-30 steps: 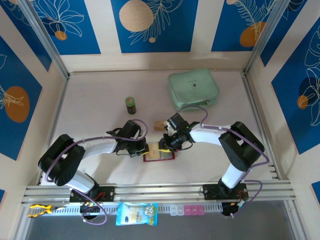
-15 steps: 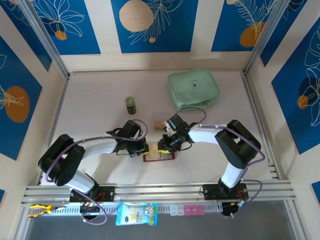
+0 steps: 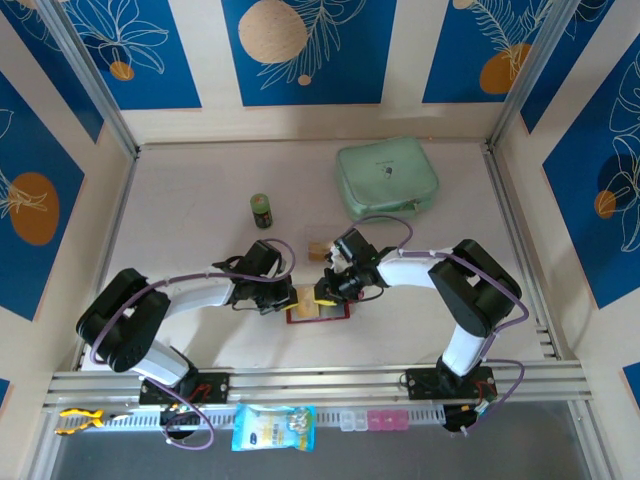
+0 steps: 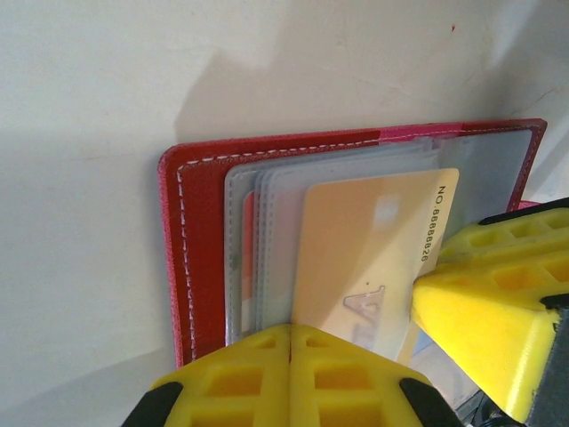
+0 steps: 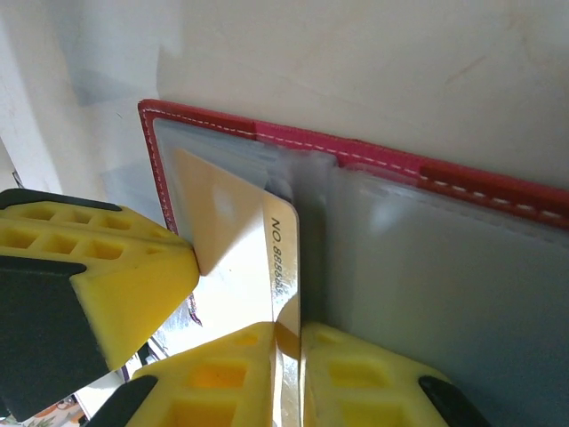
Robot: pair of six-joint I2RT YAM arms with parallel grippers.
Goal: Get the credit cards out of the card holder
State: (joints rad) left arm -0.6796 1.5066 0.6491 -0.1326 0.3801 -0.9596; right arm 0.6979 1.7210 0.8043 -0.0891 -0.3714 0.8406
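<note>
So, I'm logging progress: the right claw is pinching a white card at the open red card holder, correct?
Not quite. The card is tan-gold, not white, as the right wrist view shows. The right claw does pinch it at the open red card holder.

Wide room lies along the left edge and in the far-left corner of the table [image 3: 170, 200]. A small green bottle [image 3: 261, 210] stands alone left of the middle, passable on every side. A green pouch [image 3: 387, 180] takes up the far-right corner, with open table between it and the right arm.

Around the card holder the way is crowded. The left gripper [image 3: 290, 298], fingers pressed together, and the right gripper [image 3: 326, 293], pinching a tan card [image 5: 240, 240], meet over the red card holder [image 3: 318, 312] with a narrow gap between them. Their arms bar both sides. A small tan block [image 3: 320, 248] sits just beyond, narrowing the approach from the far side.
</note>
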